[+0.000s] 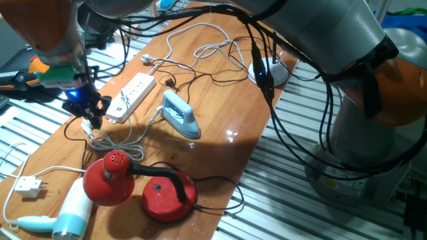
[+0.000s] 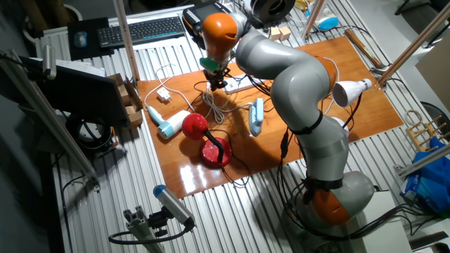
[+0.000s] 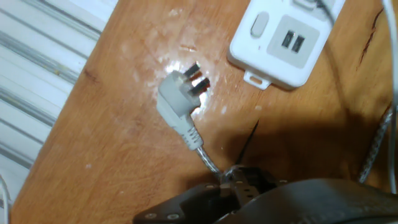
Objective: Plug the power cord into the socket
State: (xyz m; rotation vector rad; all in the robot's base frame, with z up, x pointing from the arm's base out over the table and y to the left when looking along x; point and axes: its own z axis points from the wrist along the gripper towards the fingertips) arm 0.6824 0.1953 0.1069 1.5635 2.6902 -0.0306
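Observation:
The socket [image 1: 133,93] is a long white power strip on the wooden table; its switch end with two USB ports shows in the hand view as the socket [image 3: 286,43]. The power cord [image 1: 193,79] is a white-grey braided cable that loops beside the strip, and its plug [image 1: 171,83] is white. My gripper [image 1: 90,112] hovers at the strip's near end. In the hand view my gripper [image 3: 239,182] looks shut on this white-grey braided cord [image 3: 208,158]. That cord's white plug [image 3: 180,96] points its pins at the strip, a short gap away.
A blue iron [image 1: 180,115] stands right of the strip. A red desk lamp [image 1: 110,177] with its round base [image 1: 167,195], a hair dryer [image 1: 67,213] and a square white plug [image 1: 28,187] lie near the front. The table edge [image 3: 74,81] runs close on the left.

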